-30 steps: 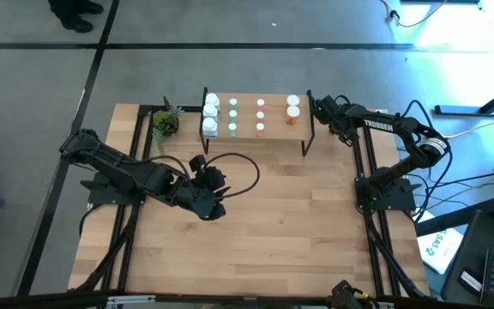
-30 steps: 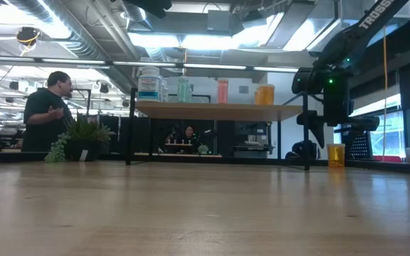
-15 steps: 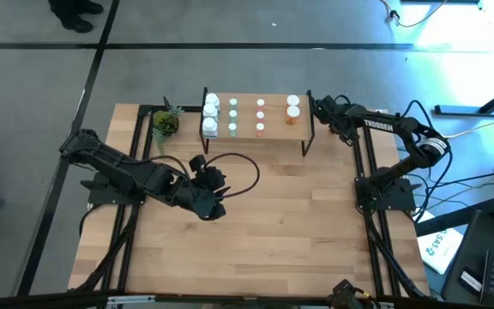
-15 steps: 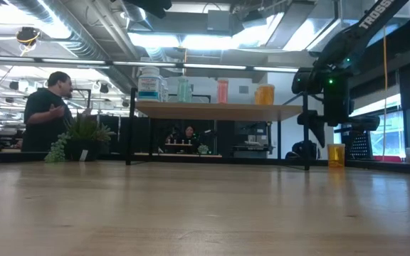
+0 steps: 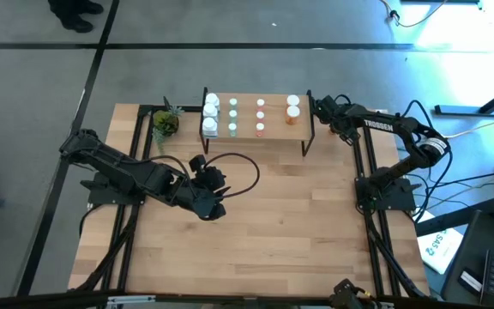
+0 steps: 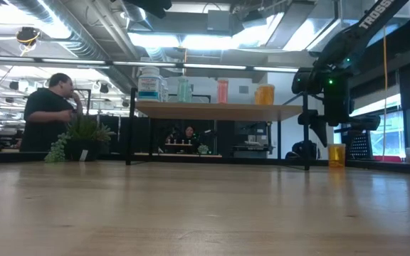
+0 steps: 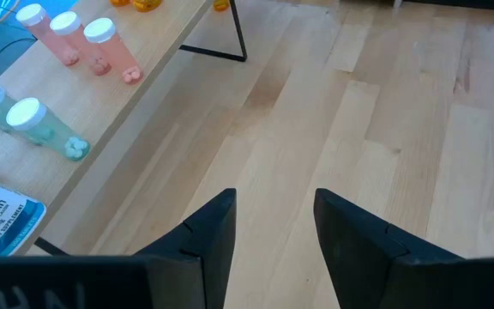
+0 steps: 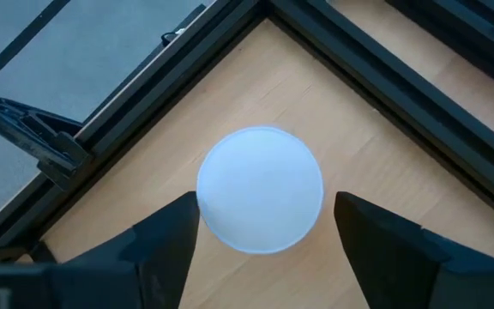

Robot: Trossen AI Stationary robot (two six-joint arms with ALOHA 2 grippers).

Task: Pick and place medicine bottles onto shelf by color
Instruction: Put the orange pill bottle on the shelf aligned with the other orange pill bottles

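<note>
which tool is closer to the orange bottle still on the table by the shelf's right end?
Right. The right tool hangs directly above that orange bottle, fingers straddling its white cap. The left tool sits mid-table, in front of the shelf, well away.

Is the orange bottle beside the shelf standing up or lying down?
Standing: the low view shows the orange bottle upright on the table, cap up.

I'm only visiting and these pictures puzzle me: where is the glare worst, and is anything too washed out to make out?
High view: bright bluish glare floods the top right floor. Low view: ceiling lights burn white above the shelf, whose bottles stay readable. Right wrist view: the white cap below the right gripper is a featureless disc, hiding the bottle's colour.
</note>
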